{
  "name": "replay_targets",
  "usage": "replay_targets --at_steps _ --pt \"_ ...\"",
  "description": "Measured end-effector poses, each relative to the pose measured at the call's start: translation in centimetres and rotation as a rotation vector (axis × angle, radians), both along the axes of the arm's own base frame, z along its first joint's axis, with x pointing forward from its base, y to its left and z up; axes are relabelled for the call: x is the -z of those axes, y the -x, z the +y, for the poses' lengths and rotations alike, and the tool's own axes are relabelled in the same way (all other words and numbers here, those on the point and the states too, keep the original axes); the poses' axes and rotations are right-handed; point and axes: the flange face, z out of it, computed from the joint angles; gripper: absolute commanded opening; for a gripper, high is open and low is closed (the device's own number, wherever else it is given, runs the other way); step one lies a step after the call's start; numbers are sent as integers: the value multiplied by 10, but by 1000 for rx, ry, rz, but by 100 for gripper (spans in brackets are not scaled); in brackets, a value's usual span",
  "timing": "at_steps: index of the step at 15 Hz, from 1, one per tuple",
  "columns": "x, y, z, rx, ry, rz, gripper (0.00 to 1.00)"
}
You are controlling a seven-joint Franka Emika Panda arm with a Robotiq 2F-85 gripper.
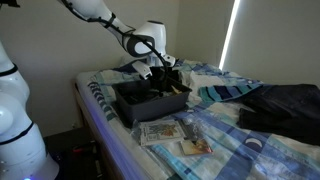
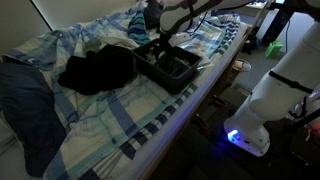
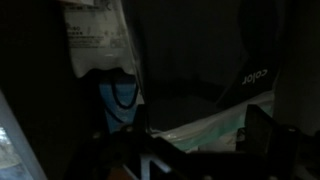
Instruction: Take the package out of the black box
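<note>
The black box [image 1: 140, 103] sits on the bed and shows in both exterior views [image 2: 176, 68]. My gripper [image 1: 166, 74] is down at the box's far side, also visible in an exterior view [image 2: 160, 46]. The wrist view is very dark. There the package [image 3: 205, 122] shows as a glossy dark face with a pale strip along its lower edge, bearing the word "color". My gripper [image 3: 198, 140] has its two dark fingers set wide apart, one on each side of that glossy face. I cannot tell whether they touch it.
A pale printed sheet [image 1: 160, 131] and a small orange-tan packet [image 1: 196, 147] lie in front of the box. A dark rumpled cloth [image 1: 285, 106] [image 2: 98, 70] lies beside it. The bed edge [image 2: 190, 110] is close to the box. My white robot base [image 2: 272, 90] stands beside the bed.
</note>
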Motion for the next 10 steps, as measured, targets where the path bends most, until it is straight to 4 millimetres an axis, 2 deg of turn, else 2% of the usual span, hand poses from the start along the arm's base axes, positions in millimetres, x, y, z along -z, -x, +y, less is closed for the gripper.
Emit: replay_targets --at_steps 3,4,5,7,10 --pt "10 2 1 -4 -5 28 100" --pt "13 2 1 -4 -6 39 96" --pt "16 2 2 -4 -7 48 74" --pt "18 3 2 -5 -8 59 69" --pt "19 3 1 -3 -9 62 46"
